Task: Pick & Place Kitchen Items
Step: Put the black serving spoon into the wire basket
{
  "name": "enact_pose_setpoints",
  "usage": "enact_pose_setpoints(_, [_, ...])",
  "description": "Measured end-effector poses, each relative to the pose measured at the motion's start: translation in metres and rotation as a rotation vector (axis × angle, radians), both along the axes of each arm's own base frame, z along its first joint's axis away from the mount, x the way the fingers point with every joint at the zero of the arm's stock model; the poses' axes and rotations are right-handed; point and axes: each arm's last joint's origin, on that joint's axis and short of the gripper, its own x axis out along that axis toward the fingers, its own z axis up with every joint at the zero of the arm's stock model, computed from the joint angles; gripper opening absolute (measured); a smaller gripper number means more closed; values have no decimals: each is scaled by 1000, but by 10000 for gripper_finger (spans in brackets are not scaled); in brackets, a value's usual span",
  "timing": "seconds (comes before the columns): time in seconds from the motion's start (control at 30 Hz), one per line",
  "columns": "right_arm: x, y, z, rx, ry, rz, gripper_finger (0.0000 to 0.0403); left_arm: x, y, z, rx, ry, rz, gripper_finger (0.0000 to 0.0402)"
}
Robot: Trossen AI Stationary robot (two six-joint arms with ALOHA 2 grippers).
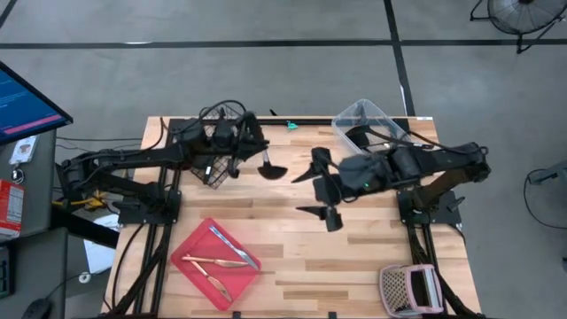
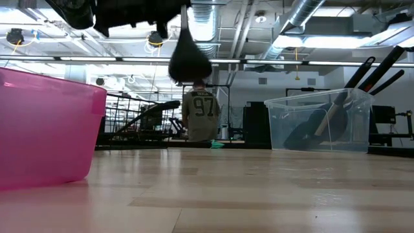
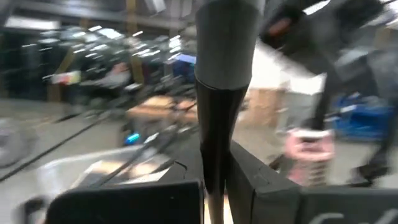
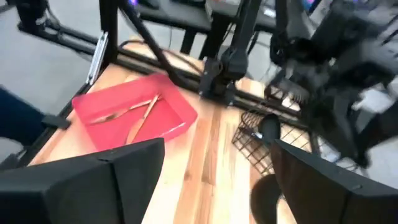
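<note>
Now black ladle (image 1: 267, 165) clamped in left pincer (image 1: 237, 159), right pincer (image 1: 321, 190) spread nearby

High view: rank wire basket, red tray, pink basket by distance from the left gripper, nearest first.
From the left gripper:
1. Wire basket, right beside it, at the table's far left.
2. Red tray, near edge, left side.
3. Pink basket, near right corner.

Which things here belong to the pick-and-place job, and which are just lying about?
Job:
- black ladle, held in the left pincer
- cutlery in the red tray
- black utensils in the clear bin
- right pincer, open
- black wire basket

Lying about:
- pink basket
</note>
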Motion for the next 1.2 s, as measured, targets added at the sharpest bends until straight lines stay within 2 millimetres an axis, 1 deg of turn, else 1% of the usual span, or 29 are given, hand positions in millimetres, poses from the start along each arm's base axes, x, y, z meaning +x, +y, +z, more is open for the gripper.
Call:
enact_pose_setpoints(0.07, [-4,4,4,-17,-9,-23,291,-1,6,-6,14,54,76,10])
enact_pose_setpoints(0.17, [-16,5,4,-47,25,-84,291,-3,13,-10,23,111,186,10])
enact_pose_setpoints(0.3, [-23,1,-5,-41,119,-188,291,-10,16,-8,65,139,317,10])
enact_pose_setpoints(0.37, [-24,-3,-7,-20,143,-223,291,-15,15,-1,52,110,336,10])
enact_pose_setpoints(0.47, [-25,-8,-9,-3,171,-261,291,-22,8,19,-9,21,309,10])
enact_pose_setpoints(0.53, [-24,-11,-9,-2,175,-275,291,-28,2,32,2,-30,299,10])
enact_pose_setpoints(0.6, [-23,-16,-9,-1,175,-293,291,-35,0,40,24,-35,363,10])
enact_pose_setpoints(0.67, [-23,-22,-10,-2,183,-312,291,-43,1,43,59,12,489,10])
enact_pose_setpoints(0.77, [-22,-31,-11,21,195,-360,291,-50,4,35,86,155,708,10])
enact_pose_setpoints(0.8, [-22,-34,-11,31,198,-379,291,-51,5,30,94,209,752,10])
enact_pose_setpoints(0.87, [-22,-40,-12,44,207,-410,291,-52,7,22,87,293,812,10])
enact_pose_setpoints(1.0, [-21,-48,-13,60,212,-448,291,-50,12,11,80,394,951,10])
enact_pose_setpoints(1.13, [-20,-50,-15,72,212,-463,291,-50,18,1,82,484,1134,10])
enact_pose_setpoints(1.2, [-19,-49,-21,71,226,-464,291,-51,20,-2,82,520,1176,10])
